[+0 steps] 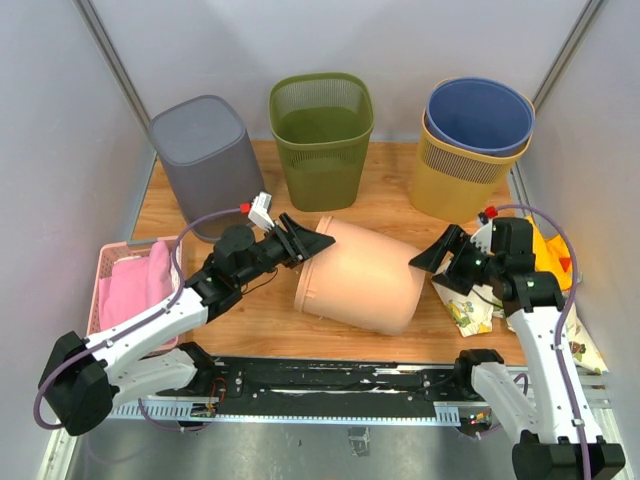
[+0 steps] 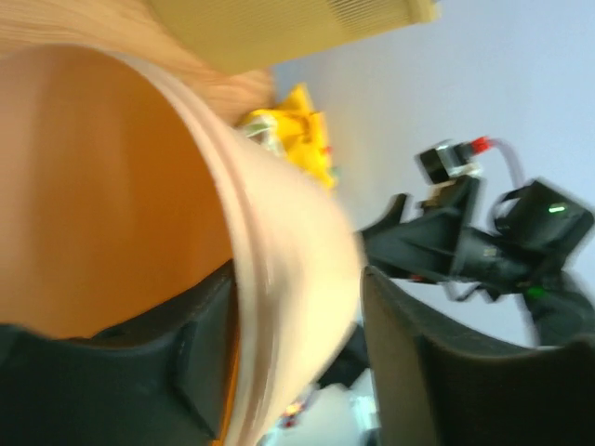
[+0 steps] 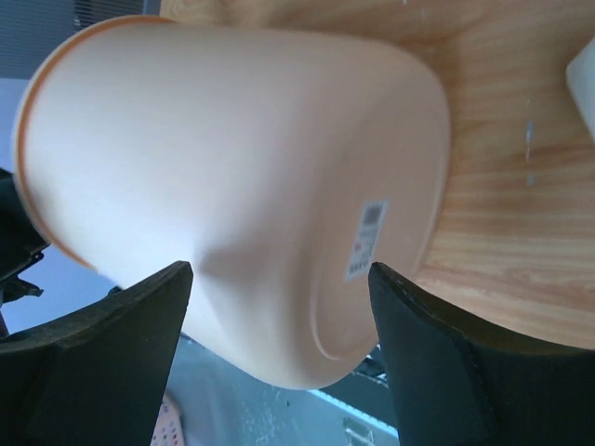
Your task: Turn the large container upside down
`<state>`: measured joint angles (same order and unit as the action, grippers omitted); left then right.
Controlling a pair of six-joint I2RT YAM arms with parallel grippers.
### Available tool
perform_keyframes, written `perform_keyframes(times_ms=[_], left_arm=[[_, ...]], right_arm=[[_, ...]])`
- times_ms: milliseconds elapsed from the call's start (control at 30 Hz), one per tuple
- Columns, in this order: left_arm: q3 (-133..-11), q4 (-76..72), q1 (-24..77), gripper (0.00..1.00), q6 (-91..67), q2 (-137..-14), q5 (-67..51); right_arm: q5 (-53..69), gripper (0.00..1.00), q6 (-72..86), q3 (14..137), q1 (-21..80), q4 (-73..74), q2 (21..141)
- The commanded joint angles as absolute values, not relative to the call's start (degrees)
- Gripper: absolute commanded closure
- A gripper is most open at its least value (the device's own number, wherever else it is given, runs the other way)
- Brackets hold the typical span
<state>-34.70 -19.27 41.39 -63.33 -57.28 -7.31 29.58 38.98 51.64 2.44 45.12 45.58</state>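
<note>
Peach bin (image 1: 362, 275) is on its side at mid bench (image 1: 260, 322), mouth facing left, base facing right, long axis tilted slightly away on the left end. It's lying flat, not inverted. Right wrist view shows the base with a white sticker (image 3: 370, 237) on it and wood grain beyond. Left fingers (image 1: 318, 243) are at the upper part of the mouth rim. In the left wrist view they straddle it, one inside against the wall, one outside with a sliver of gap, so parted and not clamping. That frame is blurred, so contact on the inner side is hard to call. Right fingers (image 1: 432, 256) are spread wide at the base end, tips just beside the upper base edge. In the right wrist view the bin sits between and ahead of them, with nothing gripped. Behind the bin along the far edge: grey bin (image 1: 208, 160) on the left with its closed face up, green mesh bin (image 1: 322, 135) upright in the middle, yellow bin (image 1: 465, 178) on the right with a blue bin (image 1: 480, 115) nested in it. Pink basket (image 1: 106, 262) holding a pink cloth (image 1: 135, 290) sits off the bench's left edge by the left arm. Yellow cloth (image 1: 552, 252) and a patterned cloth (image 1: 470, 312) lie at the right edge under the right arm.
</note>
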Motion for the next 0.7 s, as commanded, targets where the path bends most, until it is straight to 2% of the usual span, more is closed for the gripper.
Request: perform_keyframes(times_ms=[0, 67, 167, 433, 533, 667], left_arm=[[-39.1, -9.8, 41.4, 0.34, -54.8, -59.1, -5.3], [-41.3, -6.3, 41.4, 0.24, -51.1, -59.9, -4.9], [-45.9, 0.1, 41.4, 0.18, -45.1, -61.4, -4.6], [-57.3, 17.6, 41.5, 0.14, -35.5, -63.2, -1.1], [-57.1, 21.1, 41.5, 0.13, -34.6, -61.5, 2.6], [-54.3, 22.1, 41.5, 0.14, -31.3, -58.3, 1.3]], right_arm=[[34.2, 0.21, 44.8, 46.3, 1.5, 43.1, 41.6], [34.4, 0.21, 45.5, 44.9, 1.5, 42.8, 40.1], [35.0, 0.2, 46.7, 43.5, 1.5, 41.9, 38.5], [36.4, 0.2, 46.9, 43.3, 1.5, 39.2, 37.7], [37.2, 0.23, 47.6, 42.4, 1.5, 38.1, 38.1], [38.7, 0.23, 49.6, 40.3, 1.4, 35.3, 38.3]])
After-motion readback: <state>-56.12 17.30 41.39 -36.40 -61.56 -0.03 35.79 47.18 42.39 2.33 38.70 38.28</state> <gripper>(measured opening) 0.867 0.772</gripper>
